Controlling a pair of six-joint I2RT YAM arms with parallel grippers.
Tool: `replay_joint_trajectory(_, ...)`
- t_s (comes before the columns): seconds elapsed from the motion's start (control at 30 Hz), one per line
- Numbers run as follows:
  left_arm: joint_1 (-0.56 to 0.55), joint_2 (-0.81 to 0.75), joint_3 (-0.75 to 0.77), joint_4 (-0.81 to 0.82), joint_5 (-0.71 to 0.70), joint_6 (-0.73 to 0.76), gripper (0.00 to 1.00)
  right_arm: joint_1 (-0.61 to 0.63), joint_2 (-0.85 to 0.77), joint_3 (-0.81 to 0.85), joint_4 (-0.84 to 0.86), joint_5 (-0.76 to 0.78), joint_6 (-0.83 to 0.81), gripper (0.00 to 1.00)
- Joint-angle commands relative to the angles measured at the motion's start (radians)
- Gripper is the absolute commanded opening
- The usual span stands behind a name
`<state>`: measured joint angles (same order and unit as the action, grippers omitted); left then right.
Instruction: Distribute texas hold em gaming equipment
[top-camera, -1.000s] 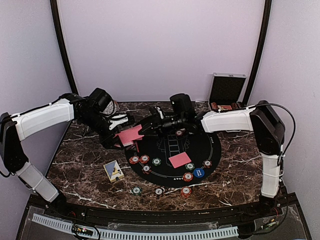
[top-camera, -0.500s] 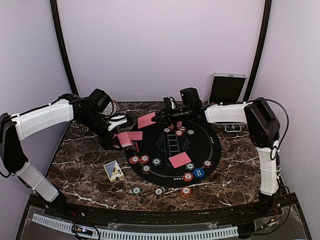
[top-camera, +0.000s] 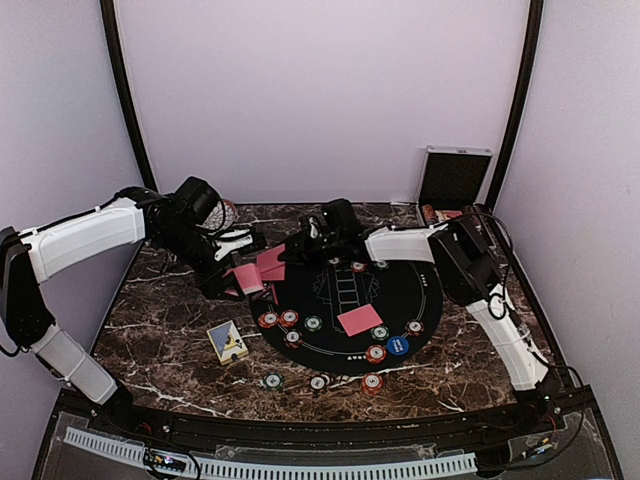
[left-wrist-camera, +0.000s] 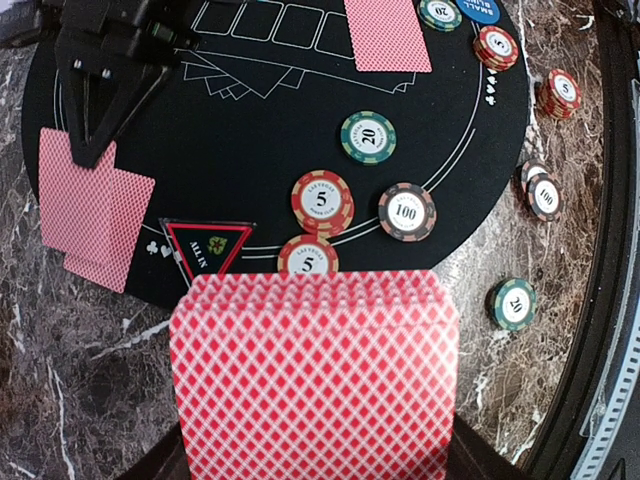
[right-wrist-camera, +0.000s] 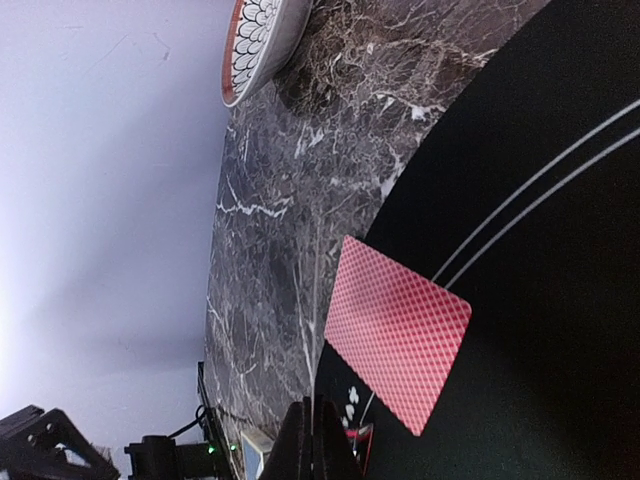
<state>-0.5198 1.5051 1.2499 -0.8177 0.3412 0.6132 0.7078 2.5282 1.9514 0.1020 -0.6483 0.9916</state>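
Right hand (left-wrist-camera: 86, 145) shifted left (closed), card (right-wrist-camera: 397, 330) still held

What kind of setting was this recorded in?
Probably a lab robot cell dressed as a poker table: plain walls around a marble-look tabletop, with a black poker mat, chips and red-backed cards.

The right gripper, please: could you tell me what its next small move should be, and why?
Probably open the right gripper to let its card go onto the one at the edge of the mat. Its closed fingers still hold a red-backed card, and only one already lies at the edge of the mat, so this deal isn't done yet.
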Motion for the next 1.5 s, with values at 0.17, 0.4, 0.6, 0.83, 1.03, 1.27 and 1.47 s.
replay_joint_trajectory(0.17, 0.006, -0.052, -0.020, -0.014, 0.033, -0.001, 0.00, 0.044, 0.117, 0.151, -0.064, 0.067, 0.010, 0.16)
replay_joint_trajectory(0.4, 0.006, -0.050, -0.015, -0.014, 0.041, -0.003, 0.00, 0.045, 0.008, 0.067, -0.144, 0.146, -0.094, 0.45)
replay_joint_trajectory(0.6, 0.006, -0.044, -0.008, -0.015, 0.048, -0.010, 0.00, 0.038, -0.112, 0.008, -0.211, 0.184, -0.164, 0.54)
replay_joint_trajectory(0.83, 0.006, -0.044, -0.004, -0.016, 0.047, -0.012, 0.00, 0.039, -0.316, -0.251, -0.071, 0.124, -0.144, 0.58)
replay_joint_trajectory(1.03, 0.006, -0.037, 0.003, -0.011, 0.052, -0.013, 0.00, 0.066, -0.492, -0.523, 0.134, 0.050, -0.060, 0.65)
replay_joint_trajectory(1.27, 0.006, -0.027, 0.021, -0.012, 0.059, -0.013, 0.00, 0.139, -0.551, -0.590, 0.197, -0.004, -0.033, 0.68)
replay_joint_trajectory(1.47, 0.006, -0.020, 0.027, -0.011, 0.063, -0.019, 0.00, 0.177, -0.520, -0.562, 0.211, -0.028, -0.015, 0.68)
